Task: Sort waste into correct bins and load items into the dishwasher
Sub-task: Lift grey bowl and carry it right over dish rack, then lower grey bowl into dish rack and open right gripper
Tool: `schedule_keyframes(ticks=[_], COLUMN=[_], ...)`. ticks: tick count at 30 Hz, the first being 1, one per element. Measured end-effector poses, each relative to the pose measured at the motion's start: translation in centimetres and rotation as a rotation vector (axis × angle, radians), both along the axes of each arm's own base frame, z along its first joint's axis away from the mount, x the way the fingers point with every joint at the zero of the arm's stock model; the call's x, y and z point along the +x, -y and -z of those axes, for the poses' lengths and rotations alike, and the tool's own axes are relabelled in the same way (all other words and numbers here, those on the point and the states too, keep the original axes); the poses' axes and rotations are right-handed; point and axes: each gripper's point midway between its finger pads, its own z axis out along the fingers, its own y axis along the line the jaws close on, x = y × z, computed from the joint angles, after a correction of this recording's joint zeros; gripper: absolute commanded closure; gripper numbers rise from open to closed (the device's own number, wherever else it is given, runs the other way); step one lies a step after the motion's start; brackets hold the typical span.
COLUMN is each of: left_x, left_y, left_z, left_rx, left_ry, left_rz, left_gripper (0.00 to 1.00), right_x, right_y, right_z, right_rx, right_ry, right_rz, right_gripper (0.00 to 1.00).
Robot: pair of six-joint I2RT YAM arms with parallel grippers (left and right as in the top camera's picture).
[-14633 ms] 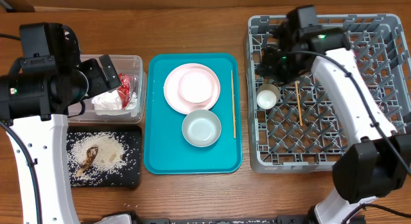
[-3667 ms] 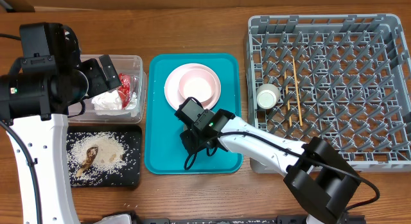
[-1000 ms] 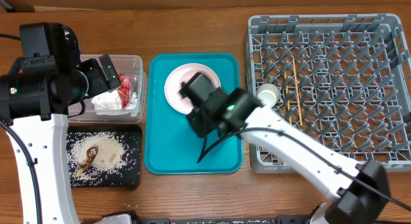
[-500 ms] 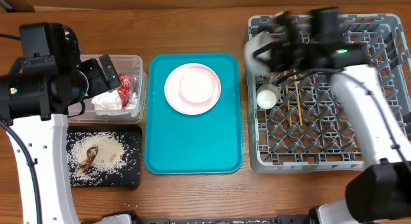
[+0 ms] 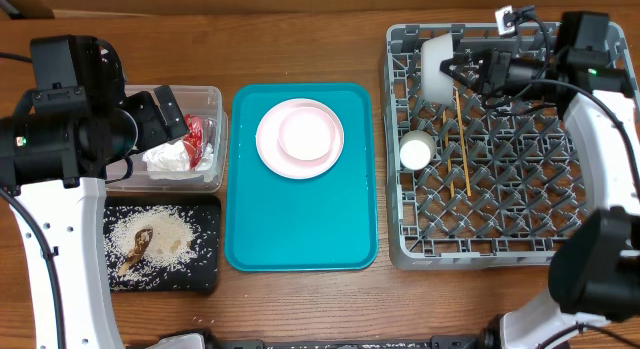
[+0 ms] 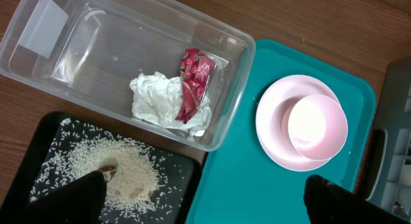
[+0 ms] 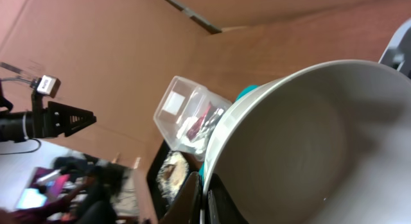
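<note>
Progress — the grey-green bowl (image 5: 437,67) is off the teal tray (image 5: 300,229), now tilted on edge over the upper left of the dish rack (image 5: 520,239), rim pinched by the right gripper (image 5: 464,70) — left gripper (image 6: 203,198) gapes wide.

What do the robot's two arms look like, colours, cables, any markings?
Both arms match: the left arm and right arm have smooth white shells between chunky black joint housings. Thin black cables trail along them. The left arm's fingers are black. A small white tag sits near the right wrist.
</note>
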Motion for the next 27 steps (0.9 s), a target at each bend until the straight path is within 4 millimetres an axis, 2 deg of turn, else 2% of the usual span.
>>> schedule_keyframes(ticks=[3,13,20,27], left_x=[0.0,0.0,0.0,0.0], left_y=[0.0,0.0,0.0,0.0], left_z=[0.0,0.0,0.0,0.0], left_rx=[0.000,0.000,0.000,0.000], left_ry=[0.000,0.000,0.000,0.000], left_rz=[0.000,0.000,0.000,0.000], left_gripper=[0.00,0.00,0.00,0.00], right_x=[0.5,1.3,2.4,2.7], right_y=[0.0,0.0,1.0,2.7], right_z=[1.3,2.8,6.8,7.0], right_rx=[0.025,0.054,0.087,0.087], right_ry=[-0.027,-0.040,-0.136,-0.137], right_rz=[-0.014,-0.030,-0.018,0.022], right_gripper=[0.96,0.96,0.96,0.96])
